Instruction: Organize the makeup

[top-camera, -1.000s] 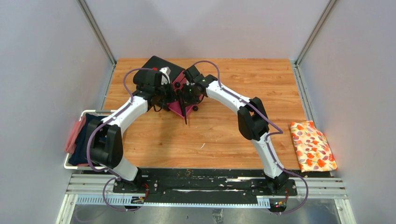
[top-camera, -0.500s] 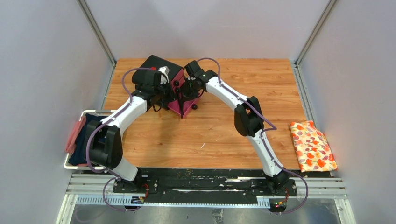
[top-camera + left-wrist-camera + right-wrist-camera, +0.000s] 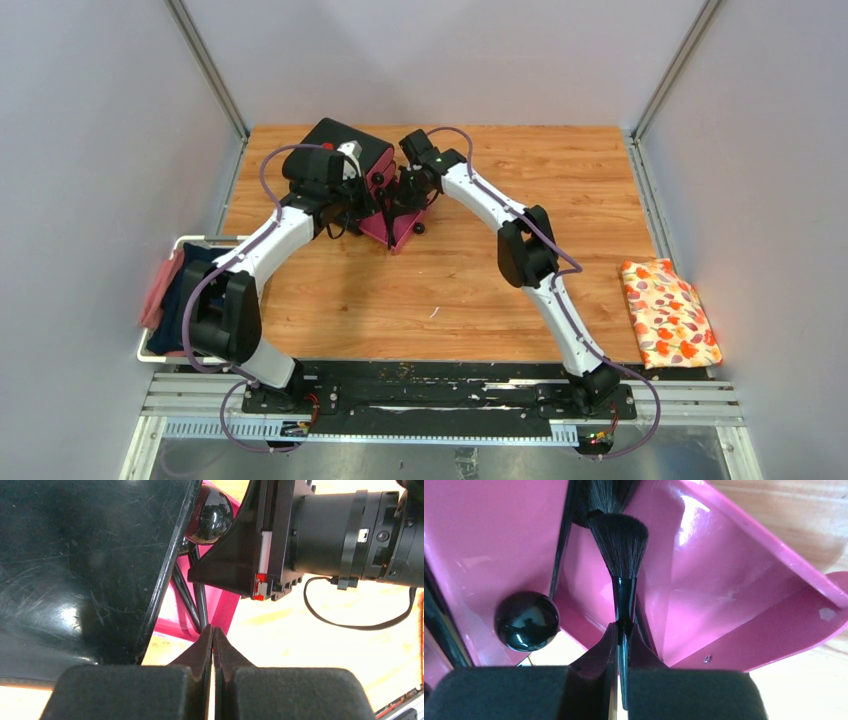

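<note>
Nearest to me, the two arms stood bolted at the edge of the wooden counter. An orange flowery cloth lay folded on the right side, well apart from everything else. A white basket with pink and dark cloth in it sat at the left edge.

Farther back, both arms bent in toward each other. They met at a black box in the far left part of the counter. A pink drawer stuck out from the front of the box.

The right claw was clenched on the thin black handle of a brush. The brush pointed into the pink drawer, and its soft dark bristles were inside it. A round black knob sat just left of the handle in the right wrist view. Past the brush, the dark bristles of a second brush peeked out.

The left claw was clenched tight, with its two pads pressed together. It hung just beside the shiny black side of the box, and its tip pointed at the drawer. Some thin black brush handles showed there.
</note>
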Robot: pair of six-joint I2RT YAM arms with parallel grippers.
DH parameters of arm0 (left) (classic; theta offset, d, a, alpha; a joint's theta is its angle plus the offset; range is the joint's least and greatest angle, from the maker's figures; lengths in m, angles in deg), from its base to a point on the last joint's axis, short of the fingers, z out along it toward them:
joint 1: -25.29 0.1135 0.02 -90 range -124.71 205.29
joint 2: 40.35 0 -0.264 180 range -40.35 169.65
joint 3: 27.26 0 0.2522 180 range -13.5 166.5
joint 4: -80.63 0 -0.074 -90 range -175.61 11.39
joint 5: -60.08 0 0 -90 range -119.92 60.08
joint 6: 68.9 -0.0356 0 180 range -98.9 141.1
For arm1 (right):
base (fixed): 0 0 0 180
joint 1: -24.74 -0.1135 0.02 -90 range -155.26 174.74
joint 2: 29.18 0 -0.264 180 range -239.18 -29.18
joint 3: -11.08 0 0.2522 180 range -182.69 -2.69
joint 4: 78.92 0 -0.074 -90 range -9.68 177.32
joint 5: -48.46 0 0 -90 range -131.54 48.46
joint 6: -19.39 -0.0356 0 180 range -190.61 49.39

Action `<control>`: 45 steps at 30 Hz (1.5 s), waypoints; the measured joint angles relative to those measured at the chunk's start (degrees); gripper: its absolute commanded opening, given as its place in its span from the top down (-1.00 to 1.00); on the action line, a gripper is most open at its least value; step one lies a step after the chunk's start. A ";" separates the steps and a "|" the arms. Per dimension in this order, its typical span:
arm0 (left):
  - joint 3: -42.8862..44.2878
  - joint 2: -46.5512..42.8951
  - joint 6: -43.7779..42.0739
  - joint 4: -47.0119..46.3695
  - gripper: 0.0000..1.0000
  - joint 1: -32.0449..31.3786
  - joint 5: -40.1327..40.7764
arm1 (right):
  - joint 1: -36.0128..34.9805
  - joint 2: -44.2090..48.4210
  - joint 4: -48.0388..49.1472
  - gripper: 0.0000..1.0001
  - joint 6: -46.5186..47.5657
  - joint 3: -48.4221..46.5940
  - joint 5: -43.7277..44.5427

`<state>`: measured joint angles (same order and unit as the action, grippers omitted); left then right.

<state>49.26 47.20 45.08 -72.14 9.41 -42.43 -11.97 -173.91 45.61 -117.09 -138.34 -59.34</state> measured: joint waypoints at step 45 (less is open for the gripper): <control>14.23 -0.94 -0.20 9.05 1.00 2.10 16.83 | 2.99 26.05 25.75 0.97 7.61 32.17 -2.62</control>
<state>63.49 46.26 44.89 -63.09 11.51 -25.60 -8.98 -147.86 71.35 -109.48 -106.17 -61.96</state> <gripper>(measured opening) 0.001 0.170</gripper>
